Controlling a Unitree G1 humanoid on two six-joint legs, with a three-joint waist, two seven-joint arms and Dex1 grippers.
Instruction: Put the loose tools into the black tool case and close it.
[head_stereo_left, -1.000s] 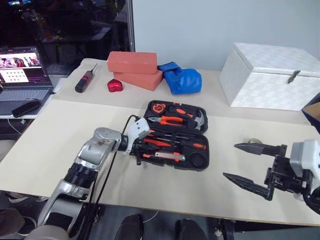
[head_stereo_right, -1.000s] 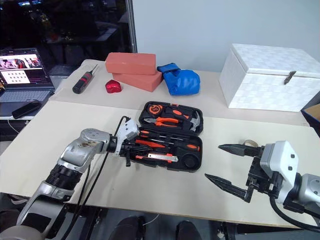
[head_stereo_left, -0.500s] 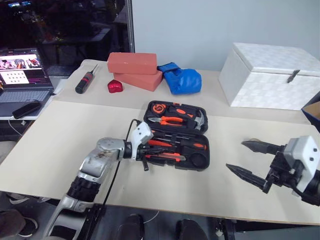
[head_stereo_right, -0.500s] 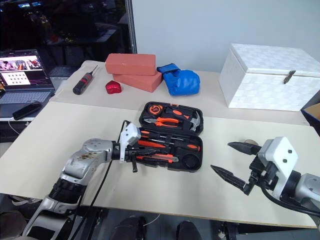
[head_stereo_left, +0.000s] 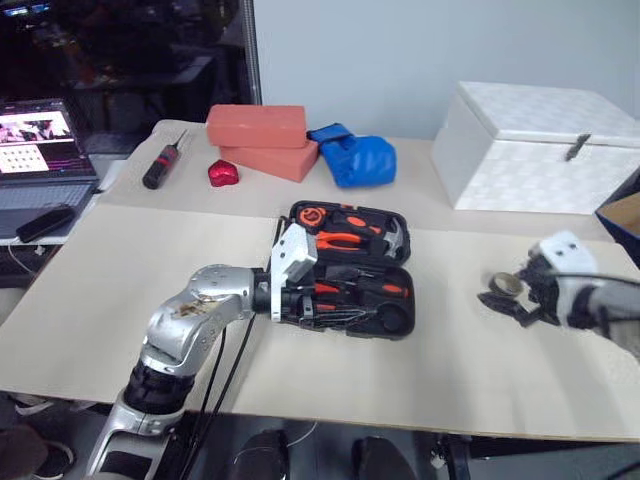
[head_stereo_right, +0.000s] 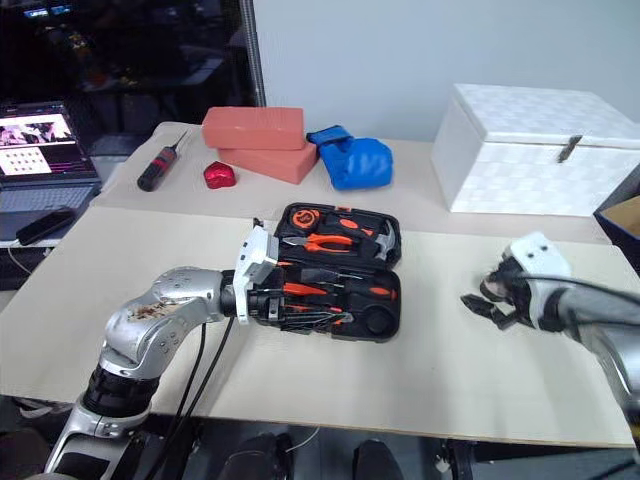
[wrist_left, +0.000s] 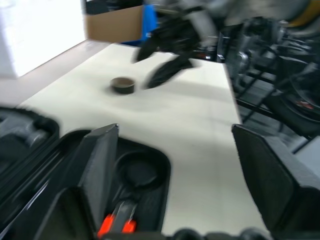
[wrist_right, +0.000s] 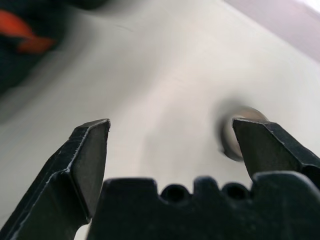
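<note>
A: Where do the tools stand?
B: The black tool case (head_stereo_left: 348, 270) lies open mid-counter (head_stereo_left: 120, 290), orange tools slotted inside; the grey tape ring (wrist_left: 122, 85) sits apart on the counter.
A: The pincers?
B: Left pincer (wrist_left: 175, 165) gapes empty above the case; right pincer (wrist_right: 172, 150) spread, empty, beside the ring.

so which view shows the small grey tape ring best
The left wrist view: the tape ring lies whole on bare table beside the right gripper. In the eye views it is tiny; in the right wrist view a finger half hides it.
</note>
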